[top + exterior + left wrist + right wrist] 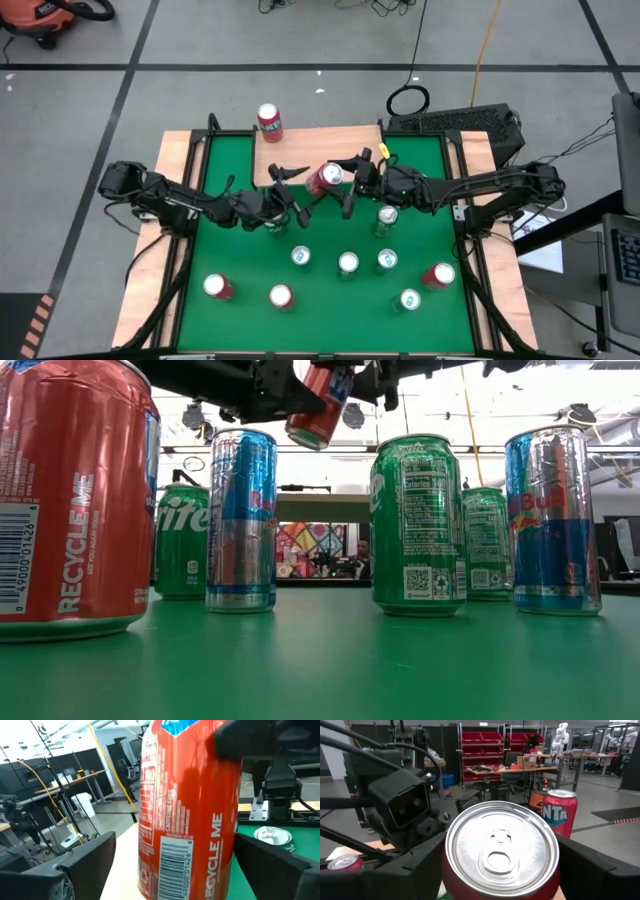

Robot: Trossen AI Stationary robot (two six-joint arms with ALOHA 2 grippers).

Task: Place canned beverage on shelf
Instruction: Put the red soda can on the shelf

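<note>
A red canned beverage [327, 177] hangs tilted in the air over the near edge of the shelf [300, 150], a light-wood board at the table's far middle. My right gripper [343, 183] is shut on the can from the table's right. My left gripper [297, 195] is open and comes from the table's left. Its fingers [90, 860] stand on either side of the can's lower body [185, 835], with a gap showing on one side. The low view shows the can [318, 410] high above the table. My right gripper pinches the can's side wall [447, 882] between its two fingers, just below the silver top [501, 847]. The fingers come in about level from the table's right. The can is lifted clear and tilted, its top leaning toward my right wrist.
A second red can [270, 122] stands on the shelf's far left corner. Several green and red cans stand on the green table's near half, such as one green [387, 218] and one red [218, 287]. The nearest ones fill the low view.
</note>
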